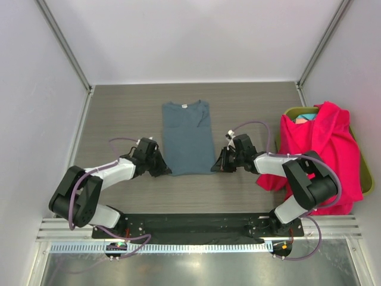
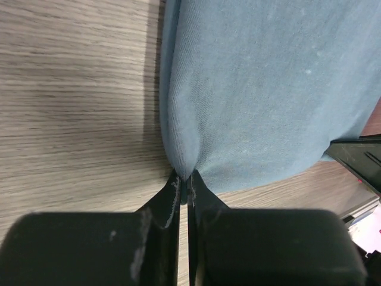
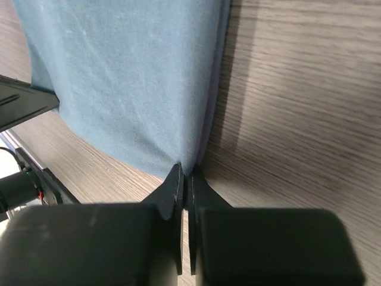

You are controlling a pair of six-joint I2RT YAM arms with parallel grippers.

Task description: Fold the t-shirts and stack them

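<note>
At the near hem of a slate grey-blue t-shirt (image 1: 187,137), both arms reach in low over the wood-grain surface (image 1: 119,113), elbows bent outward and forearms angled toward each other. The left end effector (image 1: 165,170) is clamped on the shirt's near-left corner, and the right end effector (image 1: 215,168) on its near-right corner. Both wrist views show the fingers pressed together with a pinch of cloth between the tips.

The shirt lies flat as a narrow rectangle. Its long axis runs straight away from the arm bases, with the collar and white neck label (image 1: 184,106) at the far end.

Well to the right of it, a pink-red t-shirt (image 1: 321,149) is draped over an olive-green bin (image 1: 366,173) and covers all but parts of the rim. Slivers of teal cloth (image 1: 306,111) and pale pink cloth (image 1: 302,119) show at the bin's far corner, too little to tell what they are. Each wrist camera cuts off most of the grey-blue shirt, showing only the hem area.
</note>
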